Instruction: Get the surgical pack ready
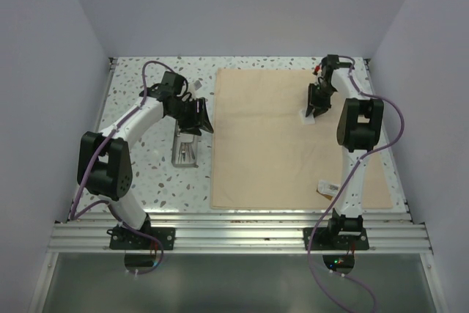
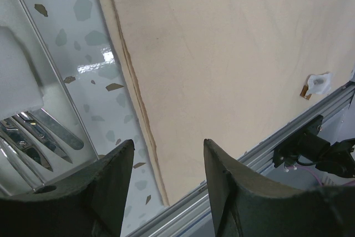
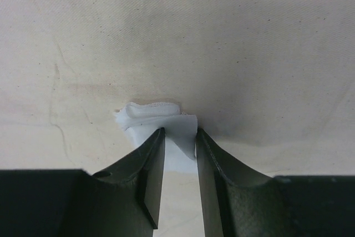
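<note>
Our right gripper point(image 3: 180, 131) is straddling white gauze point(image 3: 150, 116) on tan cloth point(image 3: 222, 37), jaws narrowly parted. Our left gripper point(image 2: 168, 142) is hovering open, empty.

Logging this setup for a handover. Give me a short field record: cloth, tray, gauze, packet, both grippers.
cloth: large tan cloth sheet, spread flat on the speckled table
tray: small grey metal tray, on bare table left of the cloth, holding steel instruments
gauze: crumpled white gauze square, on the cloth at the right gripper
packet: small white packet, on the cloth near its front edge
left gripper: open, empty, beside the tray
right gripper: jaws slightly apart around the gauze; grip unclear
</note>
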Motion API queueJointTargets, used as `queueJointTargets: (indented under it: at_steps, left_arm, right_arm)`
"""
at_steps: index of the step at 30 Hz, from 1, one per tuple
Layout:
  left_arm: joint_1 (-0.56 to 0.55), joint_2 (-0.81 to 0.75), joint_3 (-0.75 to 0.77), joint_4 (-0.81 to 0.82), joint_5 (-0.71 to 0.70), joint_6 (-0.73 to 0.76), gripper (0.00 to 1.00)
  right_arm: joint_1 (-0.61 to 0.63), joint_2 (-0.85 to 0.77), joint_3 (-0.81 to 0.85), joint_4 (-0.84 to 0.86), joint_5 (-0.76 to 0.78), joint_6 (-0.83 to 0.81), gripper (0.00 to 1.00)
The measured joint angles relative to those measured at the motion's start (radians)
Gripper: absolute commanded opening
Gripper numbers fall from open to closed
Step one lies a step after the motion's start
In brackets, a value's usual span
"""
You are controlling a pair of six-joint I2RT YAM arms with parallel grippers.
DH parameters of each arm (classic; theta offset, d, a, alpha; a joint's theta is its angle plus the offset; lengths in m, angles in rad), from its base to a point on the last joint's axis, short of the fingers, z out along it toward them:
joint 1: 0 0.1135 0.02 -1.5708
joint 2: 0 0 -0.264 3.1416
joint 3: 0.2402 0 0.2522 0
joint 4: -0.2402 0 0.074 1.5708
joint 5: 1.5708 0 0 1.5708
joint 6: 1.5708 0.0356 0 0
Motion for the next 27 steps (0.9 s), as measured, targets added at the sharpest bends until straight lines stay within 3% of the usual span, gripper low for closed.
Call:
queueJointTargets:
  at_steps: [5, 6, 9, 27]
  left_arm:
    - [0.000, 0.000, 0.000, 0.000, 0.000, 0.000, 0.57]
    - [0.000, 0.000, 0.000, 0.000, 0.000, 0.000, 0.57]
    - [0.000, 0.000, 0.000, 0.000, 0.000, -0.001, 0.57]
    - [0.000, 0.000, -0.001, 0.043, 0.050, -0.047, 0.61]
  right_arm:
    - [-0.002, 0.000, -0.004, 0.003, 0.003, 0.001, 0.21]
    - [-0.002, 0.000, -0.004, 0.004, 0.003, 0.003, 0.13]
    - [-0.003, 0.000, -0.005, 0.007, -0.002, 0.015, 0.00]
    - [0.013, -0.071, 0.003, 0.002, -0.040, 0.129, 0.00]
